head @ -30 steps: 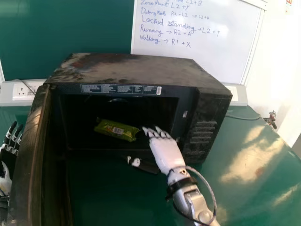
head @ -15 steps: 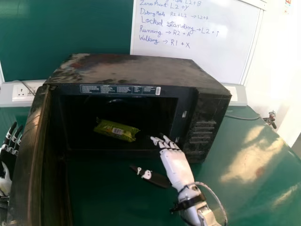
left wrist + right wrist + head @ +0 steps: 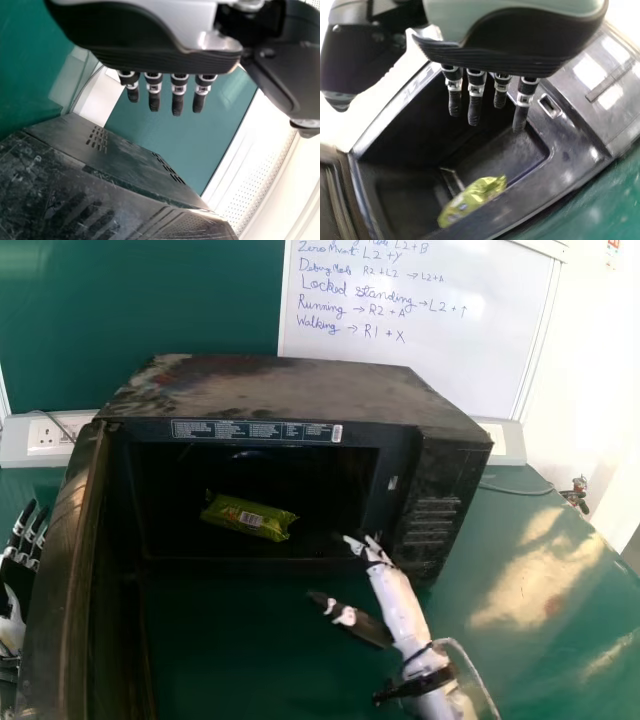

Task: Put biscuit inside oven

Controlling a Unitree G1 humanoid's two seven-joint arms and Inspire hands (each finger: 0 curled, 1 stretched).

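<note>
In the head view the green biscuit packet (image 3: 250,518) lies inside the black oven (image 3: 280,390), whose door stands open at the left. My right hand (image 3: 395,600) is just in front of the cavity's lower right corner, apart from the packet, with fingers straight and thumb spread. The right wrist view shows my right hand (image 3: 475,95) with relaxed fingers and the packet (image 3: 472,200) on the oven floor. My left hand (image 3: 20,550) is at the far left, outside the door, its fingers straight; the left wrist view shows my left hand (image 3: 177,95) with extended fingers.
The open oven door (image 3: 65,580) stands between my left hand and the cavity. The green table (image 3: 540,610) extends to the right of the oven. Behind are a whiteboard (image 3: 420,350) and a wall socket (image 3: 47,435) with a cable.
My right hand has moved right and back toward the robot, away from the packet. The packet and my left hand have stayed where they were.
</note>
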